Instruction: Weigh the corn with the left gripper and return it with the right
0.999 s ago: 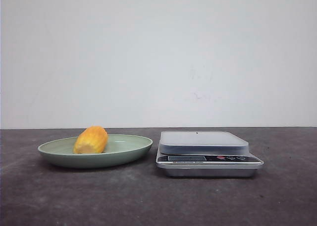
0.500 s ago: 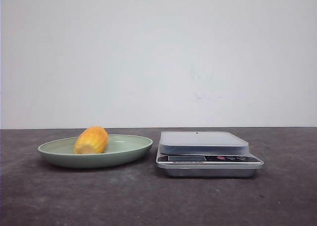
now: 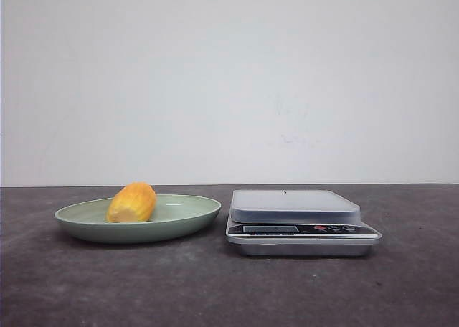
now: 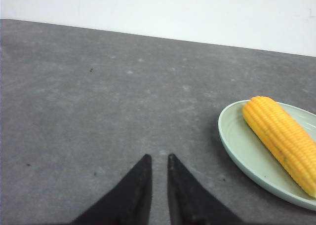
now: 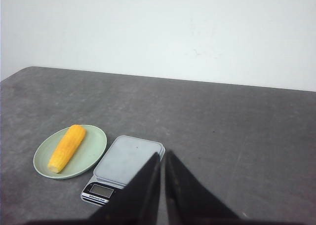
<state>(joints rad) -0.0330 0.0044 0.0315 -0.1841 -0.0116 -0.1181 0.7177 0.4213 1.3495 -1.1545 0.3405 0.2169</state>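
- corn (image 3: 132, 202) lies on its side in pale green plate (image 3: 188, 219), left part of the table (image 3: 215, 291); paler cut end faces the near side in front view
- right wrist view shows corn (image 5: 66, 148) as a long cob, lying lengthwise across the plate (image 5: 94, 148)
- kitchen scale (image 3: 300, 221) sits just right of the plate, close beside it but not touching; grey platform bare, display and buttons on the near edge
- left gripper (image 4: 158, 163): black fingers nearly together, thin slit between tips, holding nothing; hangs over bare table, left of the plate (image 4: 237, 151), apart from the corn (image 4: 281, 138)
- right gripper (image 5: 162, 158): fingers also almost closed, narrow gap, nothing in them; high up, well apart from the scale (image 5: 123, 166)
- neither arm shows in front view
- plain white wall (image 3: 229, 83) behind the table
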